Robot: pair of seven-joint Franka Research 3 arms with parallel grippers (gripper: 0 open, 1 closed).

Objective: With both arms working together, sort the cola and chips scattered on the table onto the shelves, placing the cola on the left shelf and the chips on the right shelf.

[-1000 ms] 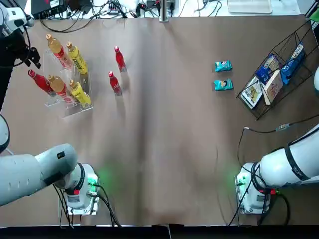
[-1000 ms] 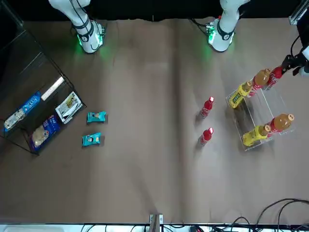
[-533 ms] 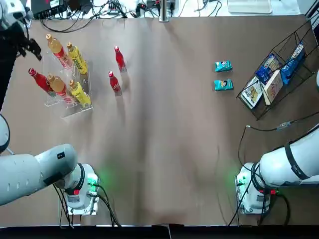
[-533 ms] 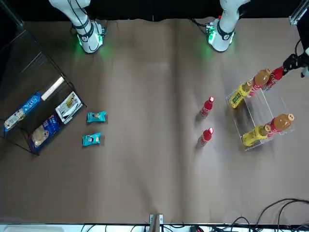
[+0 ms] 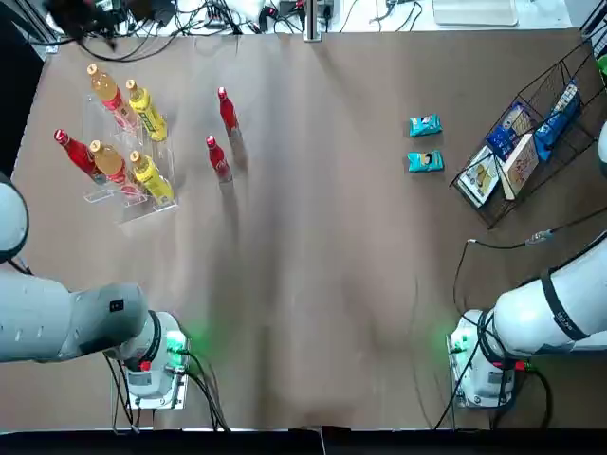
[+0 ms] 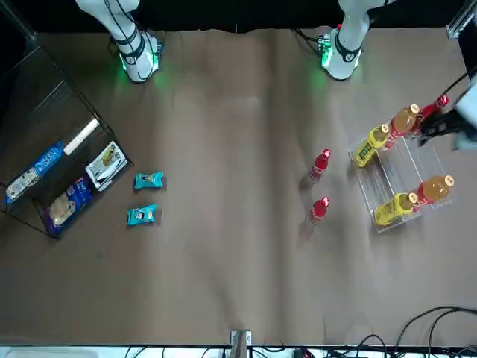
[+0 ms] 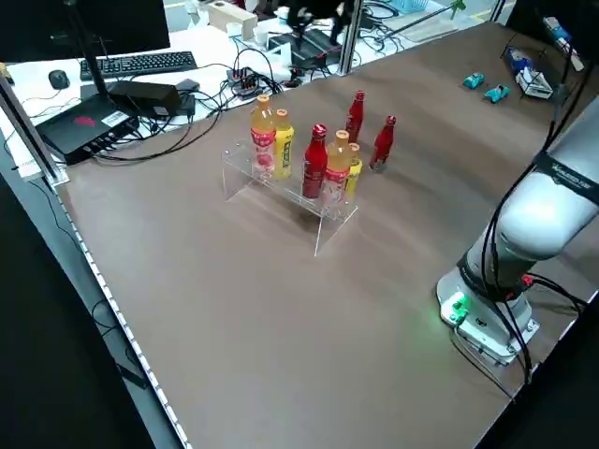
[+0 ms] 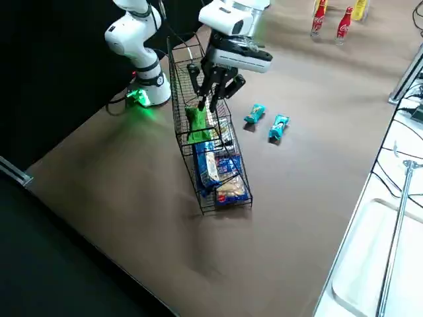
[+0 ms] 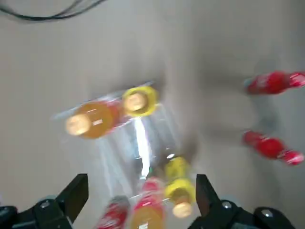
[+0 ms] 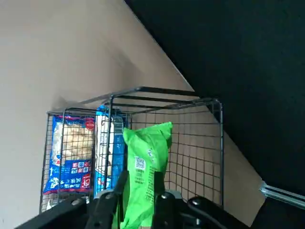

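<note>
Having just let go of the green chips packet [image 10: 145, 167], the right gripper [image 10: 142, 179] is held at the black mesh basket [image 8: 210, 142], two o'clock from table centre, twelve being the far edge. Closer in, two teal chips packets [image 5: 425, 142] are seen. Fingers spread, the left gripper [image 9: 142, 188] is poised around ten; one red cola [image 5: 81, 156] is racked on the clear shelf [image 5: 147, 210], two colas [image 5: 223, 137] left standing at eleven.

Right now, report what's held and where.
The right gripper, at the wire rack, holds nothing; the left gripper, near the acrylic rack, nothing.
</note>
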